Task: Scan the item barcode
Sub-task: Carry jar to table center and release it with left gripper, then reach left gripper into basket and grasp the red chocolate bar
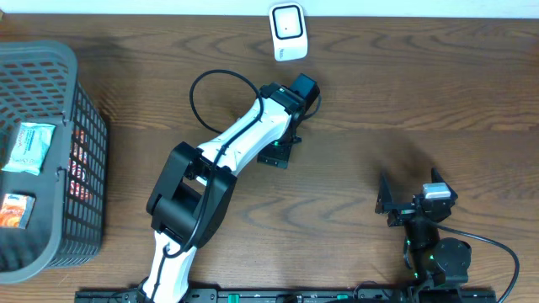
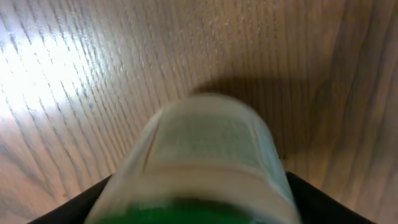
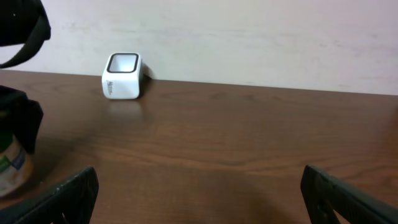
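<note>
The item [image 2: 205,155] is a pale round container with a green label, blurred and filling the left wrist view. It lies between the black fingers of my left gripper [image 2: 196,214], which stand close at both its sides; whether they still press on it is unclear. From overhead, the left gripper [image 1: 278,153] sits mid-table, pointing down, and covers the item. The white barcode scanner [image 1: 287,32] stands at the table's back edge, beyond that gripper. The right wrist view shows the scanner [image 3: 122,76] and the item [image 3: 11,171] low at the far left. My right gripper [image 3: 199,193] is open and holds nothing.
A dark mesh basket [image 1: 84,126] with several packets in it stands at the left edge. The right gripper [image 1: 413,200] rests near the front right of the wooden table. A black cable [image 1: 210,84] loops behind the left arm.
</note>
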{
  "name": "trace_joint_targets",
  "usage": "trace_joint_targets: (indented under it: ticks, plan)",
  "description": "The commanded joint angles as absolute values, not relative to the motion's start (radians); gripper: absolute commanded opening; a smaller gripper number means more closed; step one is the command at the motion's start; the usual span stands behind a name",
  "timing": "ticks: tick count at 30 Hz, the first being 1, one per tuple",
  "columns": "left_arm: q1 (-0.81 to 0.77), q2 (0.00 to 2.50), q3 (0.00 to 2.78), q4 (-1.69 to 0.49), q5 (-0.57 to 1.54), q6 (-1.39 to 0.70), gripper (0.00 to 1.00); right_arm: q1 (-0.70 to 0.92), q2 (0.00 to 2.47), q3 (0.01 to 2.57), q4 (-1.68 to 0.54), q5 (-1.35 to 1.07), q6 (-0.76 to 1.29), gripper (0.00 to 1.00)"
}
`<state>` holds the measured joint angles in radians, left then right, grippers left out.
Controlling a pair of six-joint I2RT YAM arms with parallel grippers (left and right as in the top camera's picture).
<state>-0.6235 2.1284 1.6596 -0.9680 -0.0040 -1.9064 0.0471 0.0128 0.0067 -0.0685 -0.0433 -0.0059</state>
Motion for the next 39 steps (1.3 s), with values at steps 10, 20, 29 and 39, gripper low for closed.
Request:
trace_joint_targets:
  ticks: [10, 20, 29, 39]
  plan:
    - [-0.602, 2.086, 1.674, -0.971, -0.01, -1.813, 0.91, 0.062, 0.009, 0.006, -0.072, -0.034, 0.01, 0.99]
    - [-0.535, 1.65, 1.706, -0.986, -0.162, -1.5, 0.97, 0.062, 0.009, 0.006, -0.072, -0.034, 0.01, 0.99]
    - [-0.046, 1.201, 1.758, -1.12, -0.244, -0.887, 0.97, 0.062, 0.009, 0.006, -0.072, -0.034, 0.01, 0.99]
    - [0.817, 1.38, 1.768, -1.219, 0.354, -0.518, 0.97, 0.062, 0.009, 0.006, -0.072, -0.034, 0.01, 0.99]
